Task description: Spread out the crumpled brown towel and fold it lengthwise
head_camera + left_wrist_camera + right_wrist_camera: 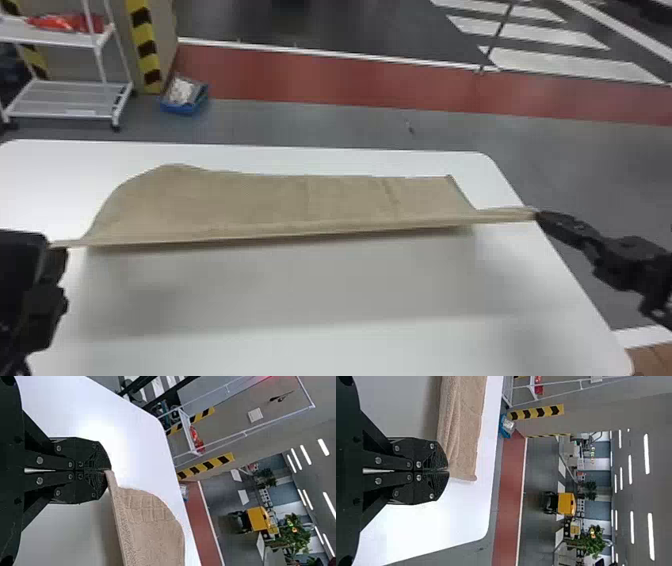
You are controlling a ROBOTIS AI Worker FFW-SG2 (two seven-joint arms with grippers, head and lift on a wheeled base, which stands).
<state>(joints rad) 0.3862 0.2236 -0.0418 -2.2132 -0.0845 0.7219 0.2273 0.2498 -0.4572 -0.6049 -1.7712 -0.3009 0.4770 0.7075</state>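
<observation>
Past my white worktop (350,350) I see a wheeled rack (70,100), red floor strip (350,82) and lit ceiling lamps (646,454).

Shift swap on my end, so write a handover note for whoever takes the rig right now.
Left gripper: shut on the brown towel's near left corner.
Right gripper: shut on its near right corner.
Towel: near edge taut above the white table, far part resting on it.
Done: stretched out lengthwise.
Left: probably complete the lengthwise fold, lay the edge down, release.
</observation>
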